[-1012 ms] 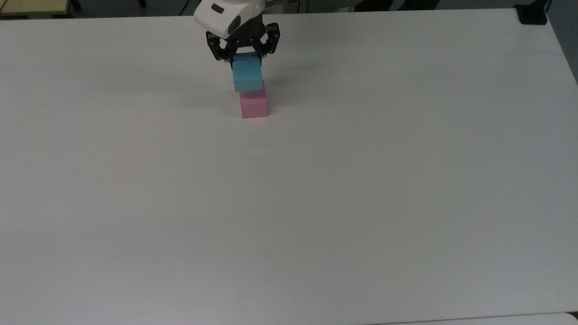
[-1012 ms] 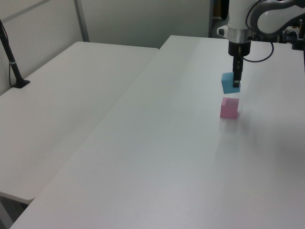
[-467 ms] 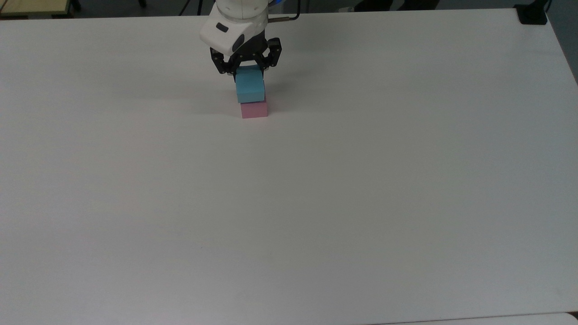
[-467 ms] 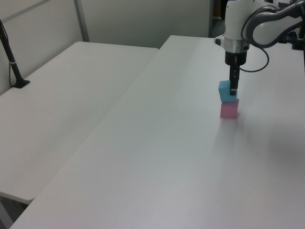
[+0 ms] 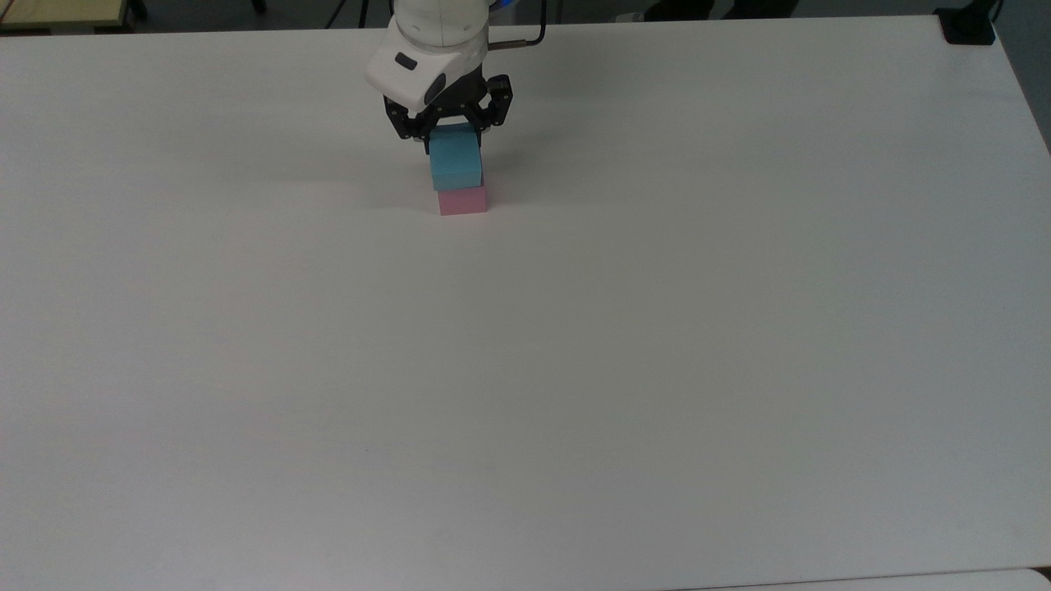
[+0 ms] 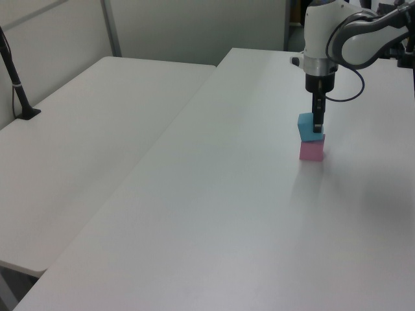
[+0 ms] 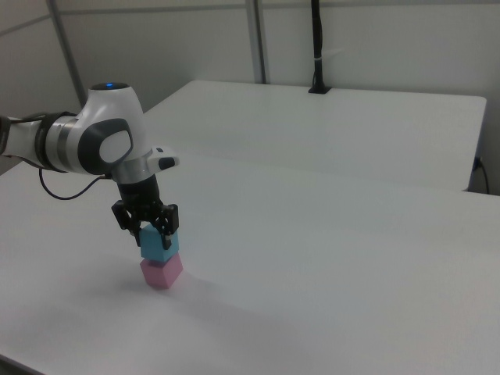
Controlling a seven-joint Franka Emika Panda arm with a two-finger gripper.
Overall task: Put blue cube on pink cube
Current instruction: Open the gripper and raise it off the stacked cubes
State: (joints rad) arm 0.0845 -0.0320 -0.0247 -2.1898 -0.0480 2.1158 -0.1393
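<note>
The light-blue cube (image 5: 454,162) rests on top of the pale-pink cube (image 5: 462,199) on the white table, near the far edge in the top view. My gripper (image 5: 452,139) comes straight down from above and is opening around the blue cube's upper part, one finger on each side. In the left view the blue cube (image 6: 307,127) sits slightly toward the left view's left of the pink cube (image 6: 311,151), with the gripper (image 6: 318,127) across its face. The right view shows the gripper (image 7: 152,232) around the blue cube (image 7: 159,247) above the pink cube (image 7: 162,272).
The white table (image 5: 575,345) stretches wide and bare around the stack. A second white table (image 6: 78,142) adjoins it on the left view's left, with a black post (image 6: 16,84) on it. A black mount (image 5: 967,25) sits at the top view's far right corner.
The gripper has come down with the blue cube, which hung above and slightly off the pink cube a second ago and now rests on it. The pink cube has not moved.
</note>
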